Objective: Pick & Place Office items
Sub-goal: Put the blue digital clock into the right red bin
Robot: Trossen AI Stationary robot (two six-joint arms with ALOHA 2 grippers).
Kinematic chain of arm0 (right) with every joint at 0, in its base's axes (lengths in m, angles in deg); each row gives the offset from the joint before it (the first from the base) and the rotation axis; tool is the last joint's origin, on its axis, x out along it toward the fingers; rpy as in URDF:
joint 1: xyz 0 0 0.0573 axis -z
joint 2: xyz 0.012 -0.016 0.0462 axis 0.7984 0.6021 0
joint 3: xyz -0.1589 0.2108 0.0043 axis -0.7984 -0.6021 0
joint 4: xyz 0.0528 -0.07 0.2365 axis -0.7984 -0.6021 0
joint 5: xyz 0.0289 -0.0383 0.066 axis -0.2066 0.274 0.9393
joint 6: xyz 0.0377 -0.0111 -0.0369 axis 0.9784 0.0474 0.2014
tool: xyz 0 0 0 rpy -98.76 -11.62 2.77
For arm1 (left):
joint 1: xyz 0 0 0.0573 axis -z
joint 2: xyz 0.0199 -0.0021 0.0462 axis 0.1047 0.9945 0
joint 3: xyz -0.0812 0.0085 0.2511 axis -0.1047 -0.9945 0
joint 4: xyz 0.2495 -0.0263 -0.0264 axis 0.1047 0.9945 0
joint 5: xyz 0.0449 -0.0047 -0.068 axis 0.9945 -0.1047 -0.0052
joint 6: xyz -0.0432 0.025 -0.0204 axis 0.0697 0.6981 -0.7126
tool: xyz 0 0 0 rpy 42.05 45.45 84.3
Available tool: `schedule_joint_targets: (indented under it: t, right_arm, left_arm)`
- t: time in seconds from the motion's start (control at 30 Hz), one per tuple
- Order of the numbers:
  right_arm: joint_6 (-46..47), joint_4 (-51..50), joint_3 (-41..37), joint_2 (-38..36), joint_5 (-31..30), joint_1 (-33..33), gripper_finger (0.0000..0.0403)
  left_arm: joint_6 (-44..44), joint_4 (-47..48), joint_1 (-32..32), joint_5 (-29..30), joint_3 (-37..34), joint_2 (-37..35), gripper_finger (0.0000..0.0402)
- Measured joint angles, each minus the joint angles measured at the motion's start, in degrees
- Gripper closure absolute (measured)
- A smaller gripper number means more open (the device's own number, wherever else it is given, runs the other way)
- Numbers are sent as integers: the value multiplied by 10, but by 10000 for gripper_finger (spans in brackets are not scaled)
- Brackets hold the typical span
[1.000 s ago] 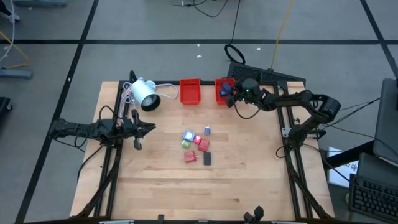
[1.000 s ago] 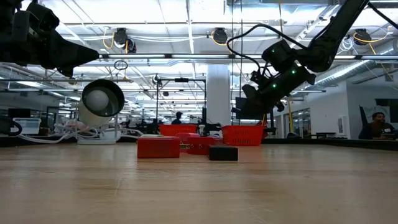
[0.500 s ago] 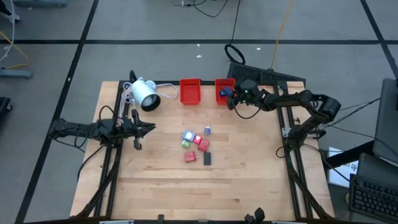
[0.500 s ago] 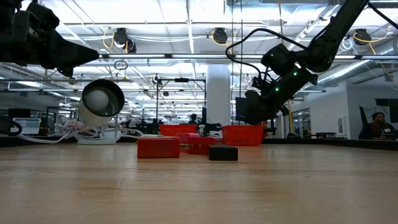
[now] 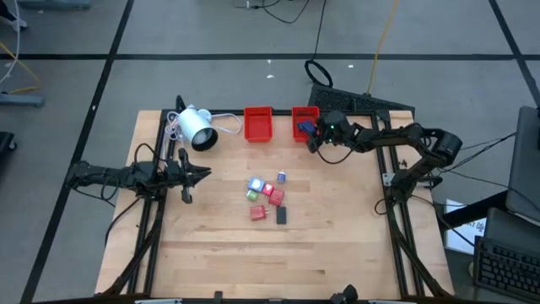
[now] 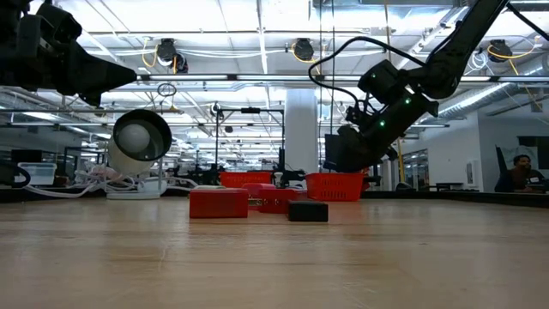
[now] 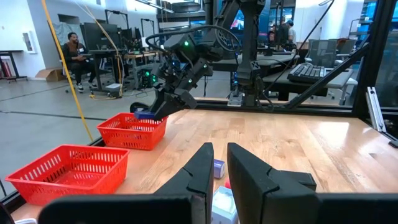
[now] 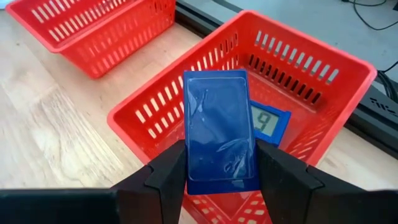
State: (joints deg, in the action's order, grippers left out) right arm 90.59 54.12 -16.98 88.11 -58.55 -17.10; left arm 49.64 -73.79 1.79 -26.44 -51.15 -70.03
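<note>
Fingers of the right gripper are pinching a flat blue piece by its edges and are holding it over the right-hand red tray, where one blue item (showing a 9) is already lying. Six or so small pieces are waiting mid-table, so most sorting is remaining. Beside the table's left edge, the left gripper is idling, nearly closed and empty.
</note>
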Motion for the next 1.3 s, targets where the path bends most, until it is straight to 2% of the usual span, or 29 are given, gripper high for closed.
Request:
schedule_joint_targets:
  t: [0.83,1.3]
  right_arm:
    - [0,-2,0,0,-1,0,236]
    - [0,-2,0,0,1,0,212]
  left_arm:
    - [0,0,0,0,0,0,355]
    - [0,0,0,0,0,0,355]
